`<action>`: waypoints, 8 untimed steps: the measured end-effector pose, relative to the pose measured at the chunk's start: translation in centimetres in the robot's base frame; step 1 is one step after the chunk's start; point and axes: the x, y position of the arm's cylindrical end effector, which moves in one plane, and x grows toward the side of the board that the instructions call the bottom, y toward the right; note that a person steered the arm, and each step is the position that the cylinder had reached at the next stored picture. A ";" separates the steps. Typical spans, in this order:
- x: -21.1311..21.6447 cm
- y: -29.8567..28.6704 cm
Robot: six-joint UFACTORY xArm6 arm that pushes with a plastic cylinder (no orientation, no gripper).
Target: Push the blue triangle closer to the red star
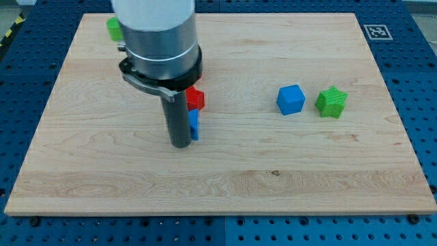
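My tip [180, 144] rests on the board left of centre. A blue block [194, 125], mostly hidden behind the rod, shows as a thin sliver touching the rod's right side; its shape cannot be made out. A red block [196, 98] sits just above the blue one and seems to touch it; it is partly hidden by the arm, so its star shape is not clear.
A blue cube [291, 99] and a green star [332, 102] sit side by side at the right of the wooden board [273, 178]. A green block [113, 28] peeks out at the top left behind the arm. A marker tag [377, 31] is at the top right corner.
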 end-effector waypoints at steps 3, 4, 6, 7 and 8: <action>0.0 -2.7; -0.6 -2.6; -1.4 2.4; -1.7 4.7; -2.1 4.6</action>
